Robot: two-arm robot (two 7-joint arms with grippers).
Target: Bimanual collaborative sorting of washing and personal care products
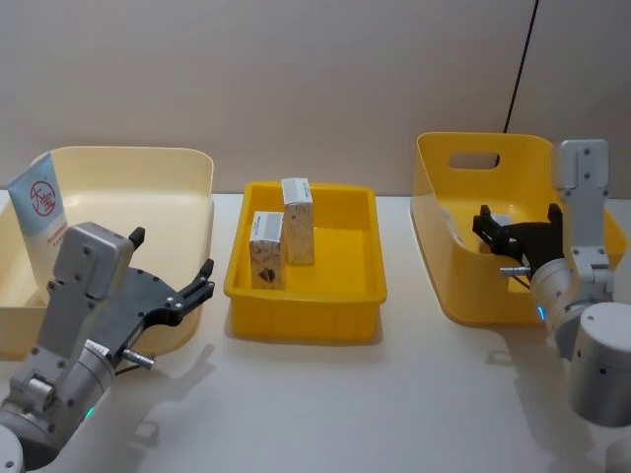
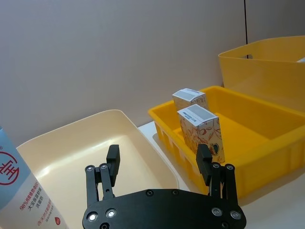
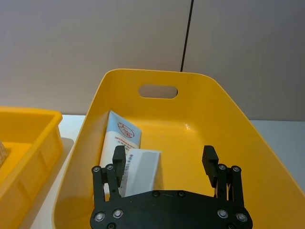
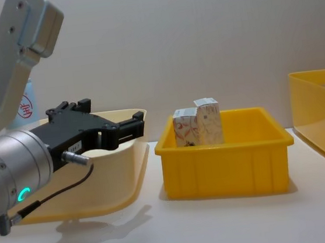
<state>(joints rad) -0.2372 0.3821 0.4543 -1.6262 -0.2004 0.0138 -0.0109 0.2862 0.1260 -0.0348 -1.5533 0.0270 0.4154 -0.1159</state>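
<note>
Two cartons with white tops and reddish-brown marbled print stand upright in the middle yellow tray; the same cartons show in the left wrist view and again in the chest view. A white and light blue tube with a red round mark leans in the cream bin. My left gripper hovers open over that bin's right side. My right gripper is open above the right yellow bin, where a similar blue-white tube and a grey-white box lie.
The three containers stand in a row on a white table, with narrow gaps between them. A plain wall is close behind, and a black cable hangs down it. The right bin has a handle slot.
</note>
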